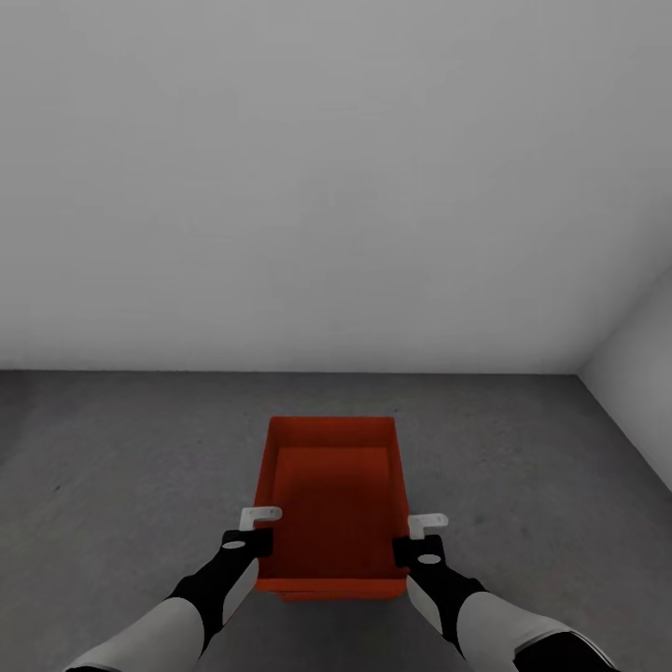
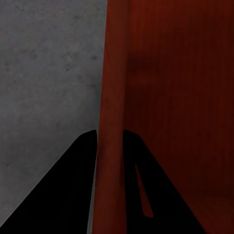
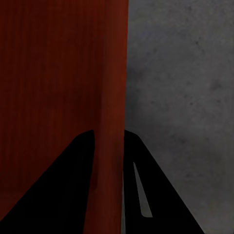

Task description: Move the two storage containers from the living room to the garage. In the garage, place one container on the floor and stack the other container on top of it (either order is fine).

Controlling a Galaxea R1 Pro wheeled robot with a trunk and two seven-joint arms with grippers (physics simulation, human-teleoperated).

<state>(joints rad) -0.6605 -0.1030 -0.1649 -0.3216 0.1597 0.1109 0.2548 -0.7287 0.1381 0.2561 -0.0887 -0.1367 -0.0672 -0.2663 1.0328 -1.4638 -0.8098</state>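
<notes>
An orange-red open-topped storage container sits low in the middle of the head view, over the dark grey concrete floor of the garage. My left gripper is shut on its left side wall, and my right gripper is shut on its right side wall. In the left wrist view the dark fingers straddle the red wall with my left gripper over the rim. The right wrist view has the same grip, right gripper on wall. I cannot tell whether the box touches the floor.
A plain white-grey wall stands straight ahead, meeting the floor a short way beyond the box. A second wall forms a corner at the right. Bare speckled concrete stretches to both sides of the box.
</notes>
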